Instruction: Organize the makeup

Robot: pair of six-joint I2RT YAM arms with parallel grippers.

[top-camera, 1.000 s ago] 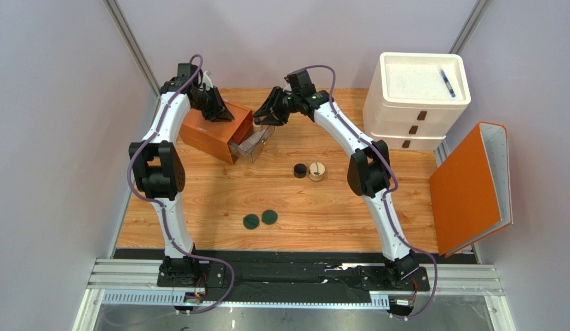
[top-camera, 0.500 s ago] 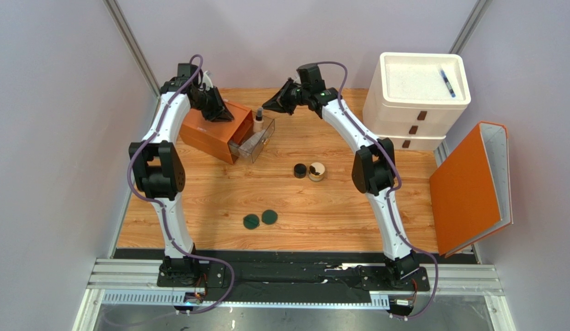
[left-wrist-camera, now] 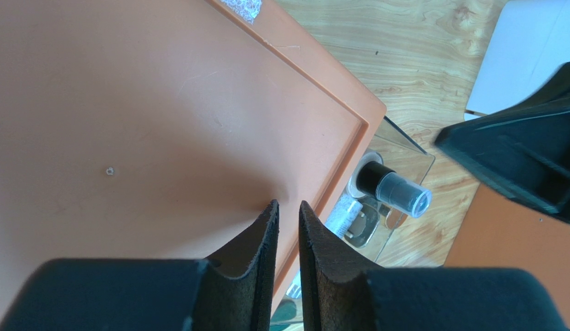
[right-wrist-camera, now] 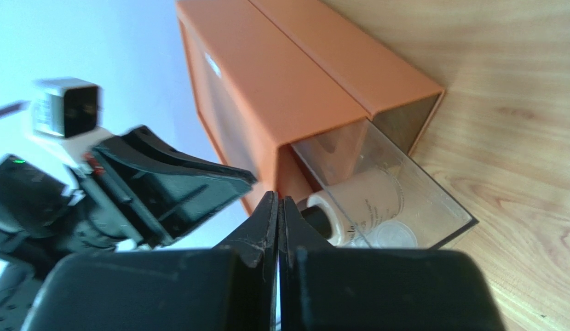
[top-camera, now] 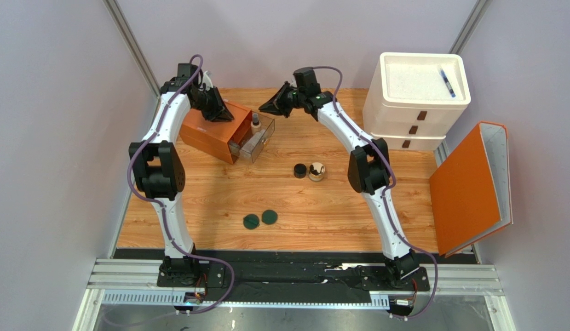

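near the arm bases, on the pale wood-grain tabletop [top-camera: 322,207]: two dark-green discs [top-camera: 251,221], flat, round, matte, lying just beside each other. broad stretch of plain wood around and beyond them.

at the right table edge, an orange binder [top-camera: 471,186], smooth, propped at a slant, spine towards the wall.

mid-table: a black cap [top-camera: 300,169], short and round, just beside a tan jar [top-camera: 316,170], round, mouth facing up. open wood on every side, arms well apart from both.

further back on the left: the orange drawer box [top-camera: 215,131], smooth, sharp-edged, set at an angle to the table edge. clear drawer [top-camera: 261,141] pulled out of its front, thin transparent walls, holding a beige bottle [top-camera: 255,122] with a dark neck and a clear ribbed cap, seen also from the left wrist [left-wrist-camera: 395,193] and the right wrist [right-wrist-camera: 363,203]. long axis running cap-up in the overhead view; upright or leaning, cannot tell. a second clear-capped item close beside it in the drawer, too unclear to name.

left gripper [left-wrist-camera: 288,227] over the box top, dark textured pads a slim gap apart, gripping nothing. right gripper [right-wrist-camera: 278,227] in the air just beyond the drawer, pads pressed together, tips pointing at the box.

far right: a white drawer unit [top-camera: 415,100], stacked, matte, with a blue pen [top-camera: 447,83] in its top tray.
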